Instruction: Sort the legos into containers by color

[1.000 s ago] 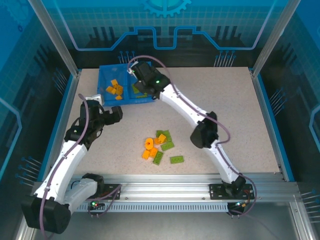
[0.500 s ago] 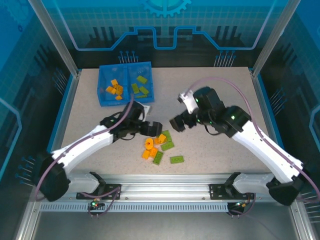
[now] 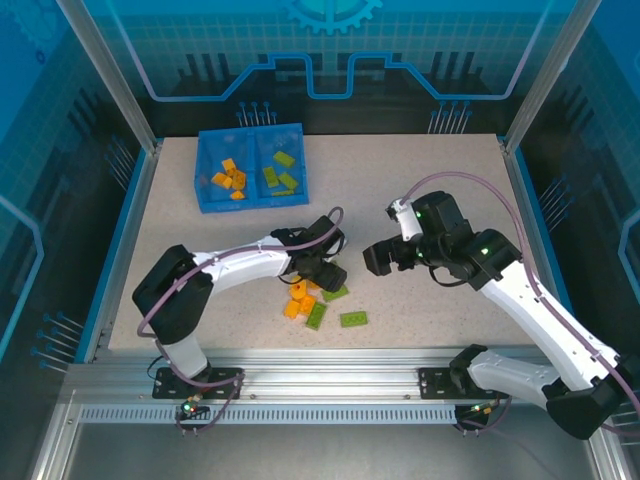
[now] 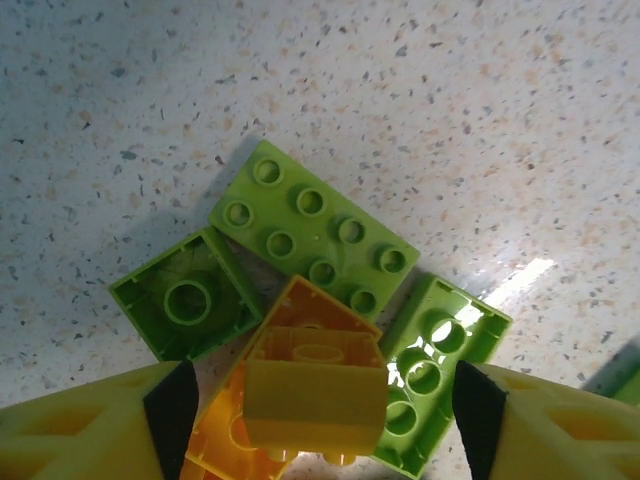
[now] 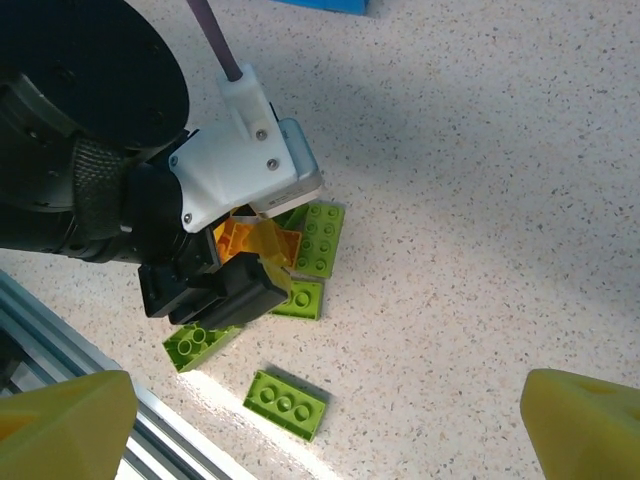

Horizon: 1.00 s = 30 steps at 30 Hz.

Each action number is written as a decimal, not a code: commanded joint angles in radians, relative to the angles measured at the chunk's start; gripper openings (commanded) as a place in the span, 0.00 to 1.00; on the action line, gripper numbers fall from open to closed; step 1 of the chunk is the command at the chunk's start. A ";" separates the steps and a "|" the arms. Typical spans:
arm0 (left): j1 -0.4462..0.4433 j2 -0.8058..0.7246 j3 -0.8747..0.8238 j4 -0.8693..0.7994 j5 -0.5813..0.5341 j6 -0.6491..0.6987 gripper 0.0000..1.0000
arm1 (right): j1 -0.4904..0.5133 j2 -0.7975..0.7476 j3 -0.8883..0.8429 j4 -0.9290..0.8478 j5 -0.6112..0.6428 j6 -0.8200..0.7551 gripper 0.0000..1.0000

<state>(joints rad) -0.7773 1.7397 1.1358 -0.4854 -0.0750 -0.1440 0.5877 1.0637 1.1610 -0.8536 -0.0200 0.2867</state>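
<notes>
- The step in hand, as we judge it, is picking an orange brick point(image 4: 300, 335) from the loose legos point(image 3: 318, 300) by the middle of the table's point(image 3: 450, 180) near edge.
- The left gripper point(image 3: 323, 268) sits low over them, its jaws apart on either side of the brick and its pads not touching it.
- The right gripper point(image 3: 380, 260) hovers just right of them, spread wide and empty.
- Next, we judge, comes a pinch on that brick alone, a lift clear of its green neighbours point(image 4: 315, 225), then a carry to the blue bin point(image 3: 252, 205) at the far-left corner, into its left compartment point(image 3: 212, 155).

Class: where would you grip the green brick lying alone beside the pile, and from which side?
Pinch its two long sides from straight above: the green brick lies flat, studs down, clear of the pile, so its narrow width is free.
</notes>
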 commanded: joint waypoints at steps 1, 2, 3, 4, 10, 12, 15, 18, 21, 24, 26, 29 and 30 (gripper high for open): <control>-0.006 0.014 0.024 -0.015 -0.031 0.021 0.63 | -0.012 0.007 0.011 -0.012 -0.034 0.026 1.00; -0.006 0.018 0.022 -0.012 -0.032 0.019 0.58 | -0.012 0.008 0.011 -0.009 -0.037 0.028 1.00; -0.006 0.023 0.020 -0.010 -0.030 0.017 0.55 | -0.013 0.010 0.012 -0.013 -0.040 0.027 1.00; -0.005 0.028 0.020 -0.009 -0.026 0.016 0.53 | -0.013 0.012 0.012 -0.015 -0.041 0.025 1.00; -0.005 0.051 0.018 -0.001 -0.006 -0.007 0.41 | -0.016 0.007 0.012 -0.042 -0.044 0.027 1.00; -0.006 0.039 0.014 0.004 -0.011 -0.016 0.35 | -0.017 0.001 0.011 -0.044 -0.051 0.031 1.00; -0.001 -0.029 0.013 0.008 -0.030 -0.028 0.29 | -0.019 -0.012 0.005 -0.041 -0.085 0.033 1.00; 0.030 -0.128 0.027 0.003 -0.068 -0.038 0.24 | -0.022 -0.021 -0.003 -0.025 -0.157 0.044 1.00; 0.102 -0.215 0.055 -0.009 -0.083 -0.046 0.23 | -0.022 -0.023 -0.007 0.010 -0.205 0.071 1.00; 0.203 -0.266 0.090 -0.014 -0.102 -0.039 0.22 | -0.023 -0.036 -0.012 0.057 -0.213 0.102 1.00; 0.284 -0.272 0.125 -0.028 -0.128 -0.039 0.22 | -0.023 -0.044 -0.013 0.082 -0.209 0.119 1.00; 0.417 -0.253 0.181 -0.033 -0.171 -0.056 0.22 | -0.023 -0.051 -0.013 0.091 -0.191 0.137 1.00; 0.458 -0.237 0.199 -0.025 -0.189 -0.064 0.23 | -0.024 -0.052 -0.016 0.090 -0.183 0.143 1.00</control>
<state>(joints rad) -0.4038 1.4776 1.2926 -0.4885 -0.1898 -0.1810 0.5774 1.0306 1.1572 -0.7925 -0.1951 0.3901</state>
